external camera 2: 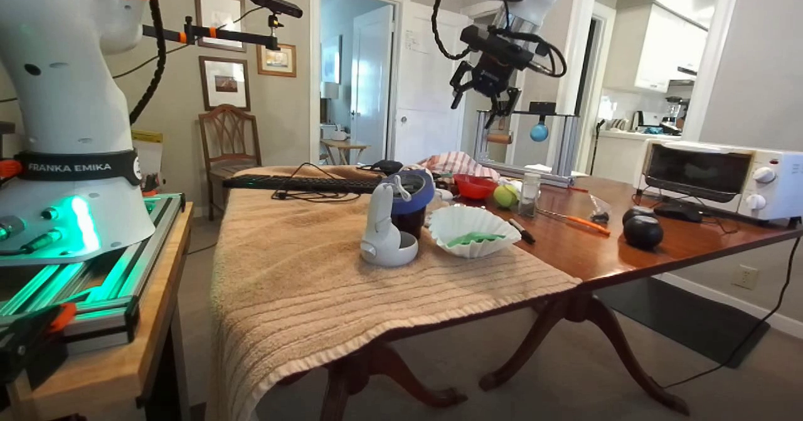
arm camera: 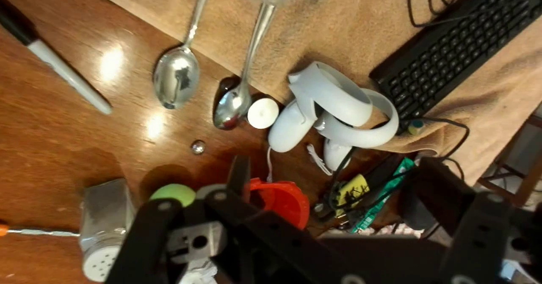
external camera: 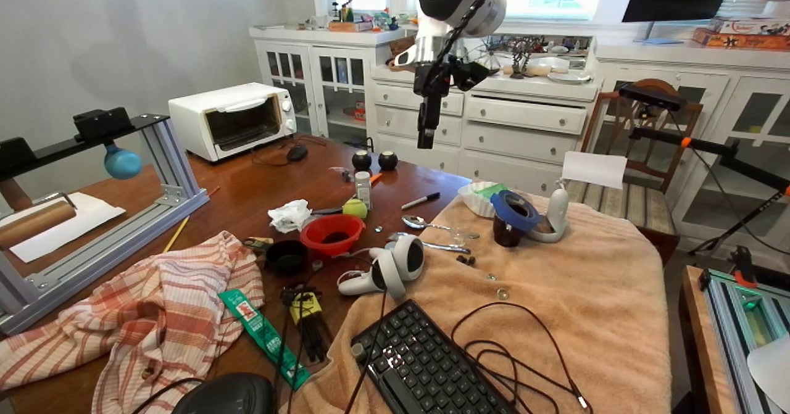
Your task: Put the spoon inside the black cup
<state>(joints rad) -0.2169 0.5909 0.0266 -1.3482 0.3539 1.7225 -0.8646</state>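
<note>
Two silver metal spoons lie side by side across the towel's edge: a larger spoon (arm camera: pixel 176 76) and a smaller spoon (arm camera: pixel 232 106). They also show in an exterior view as the larger spoon (external camera: pixel 415 221) and smaller spoon (external camera: pixel 441 247). No dark spoon shows clearly. A low black cup (external camera: pixel 286 258) stands beside the red bowl (external camera: pixel 333 234). A dark cup with a blue rim (external camera: pixel 508 232) stands upright on the towel; it also shows in an exterior view (external camera 2: pixel 411 223). My gripper (external camera 2: pixel 472 115) is open and empty, high above the table; its spread fingers (arm camera: pixel 338 169) show in the wrist view.
White controllers (external camera: pixel 389 266) lie by the spoons, and a controller (external camera 2: pixel 384 233) stands beside the blue-rimmed cup. A paper filter (external camera 2: pixel 473 229), marker (external camera: pixel 421 200), glass shaker (external camera: pixel 363 190), tennis ball (external camera: pixel 355 208), keyboard (external camera: pixel 432 361) and loose cables (external camera: pixel 531 371) crowd the table.
</note>
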